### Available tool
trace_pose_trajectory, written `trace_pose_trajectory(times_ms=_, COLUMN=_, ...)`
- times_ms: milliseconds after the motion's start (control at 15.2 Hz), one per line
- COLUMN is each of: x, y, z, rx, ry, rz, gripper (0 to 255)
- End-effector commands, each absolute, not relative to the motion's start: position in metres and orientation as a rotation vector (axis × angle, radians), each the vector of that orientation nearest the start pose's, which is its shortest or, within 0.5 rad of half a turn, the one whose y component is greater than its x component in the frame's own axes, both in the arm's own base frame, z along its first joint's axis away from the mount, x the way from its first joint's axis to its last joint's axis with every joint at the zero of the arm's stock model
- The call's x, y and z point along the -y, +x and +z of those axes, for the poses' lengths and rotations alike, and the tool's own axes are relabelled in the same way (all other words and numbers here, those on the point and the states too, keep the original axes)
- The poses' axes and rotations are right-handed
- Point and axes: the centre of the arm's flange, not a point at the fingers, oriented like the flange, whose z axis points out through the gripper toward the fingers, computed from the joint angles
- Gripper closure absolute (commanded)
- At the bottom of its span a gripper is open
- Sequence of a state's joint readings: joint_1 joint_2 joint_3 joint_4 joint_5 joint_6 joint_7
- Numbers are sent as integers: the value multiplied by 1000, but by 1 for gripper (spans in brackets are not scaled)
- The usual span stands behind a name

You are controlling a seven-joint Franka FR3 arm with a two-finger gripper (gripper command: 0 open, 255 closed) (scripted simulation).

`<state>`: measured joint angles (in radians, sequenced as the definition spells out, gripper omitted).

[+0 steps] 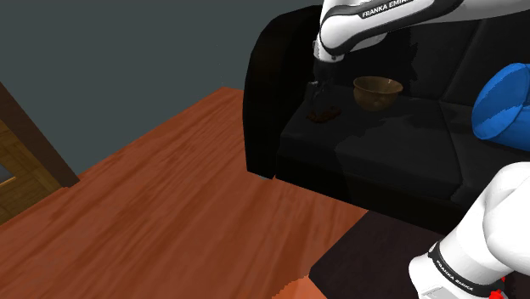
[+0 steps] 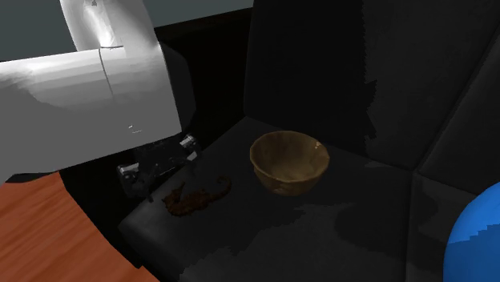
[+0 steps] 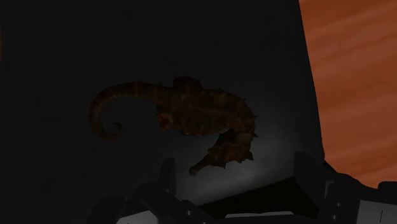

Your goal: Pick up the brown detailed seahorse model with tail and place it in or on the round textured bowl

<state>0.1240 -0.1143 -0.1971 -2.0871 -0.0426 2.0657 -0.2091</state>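
A black sofa (image 1: 382,161) took up most of the shoulder view's right, its seat cushions dark and dimly lit. A reddish wooden floor (image 1: 170,195) spread from its foot to the shoulder view's lower left, with a grey wall (image 1: 127,51) behind.

The white arm (image 1: 374,21) reached in over the sofa from the shoulder view's top edge and bent down towards the seat near the armrest. A round blue cushion (image 1: 501,102) lay on the sofa at that view's right edge, well apart from the arm's end.

A brown round bowl (image 2: 288,163) stood upright on the seat, open side up.

The black gripper (image 2: 156,172) hung low over the seat's outer corner, pointing down. In the wrist view its fingers (image 3: 167,175) stood spread apart, grasping nothing.

The brown seahorse (image 3: 184,114) lay flat on the seat cushion, its tail curled into a hook at one end and its spiny head bent round at the other. It rested just beneath and ahead of the gripper, untouched by either finger. In the second exterior view it lay between the gripper and the bowl, near the bowl but not touching it.
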Motion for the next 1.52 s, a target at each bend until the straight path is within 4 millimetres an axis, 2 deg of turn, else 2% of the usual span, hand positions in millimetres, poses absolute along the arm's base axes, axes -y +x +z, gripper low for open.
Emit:
trace_pose_trajectory(times_ms=0, x=39, y=532, z=471, rx=232, ry=-3162, rz=-138, gripper=0)
trace_pose_trajectory(times_ms=396, x=40, y=535, z=442, rx=232, ry=-3162, rz=-138, gripper=0)
trace_pose_trajectory(times_ms=924, x=40, y=535, z=442, rx=232, ry=-3162, rz=-138, gripper=0)
trace_pose_trajectory(times_ms=990, x=40, y=535, z=442, rx=232, ry=-3162, rz=-138, gripper=255)
trace_pose_trajectory(times_ms=1452, x=40, y=535, z=442, rx=232, ry=-3162, rz=-138, gripper=255)
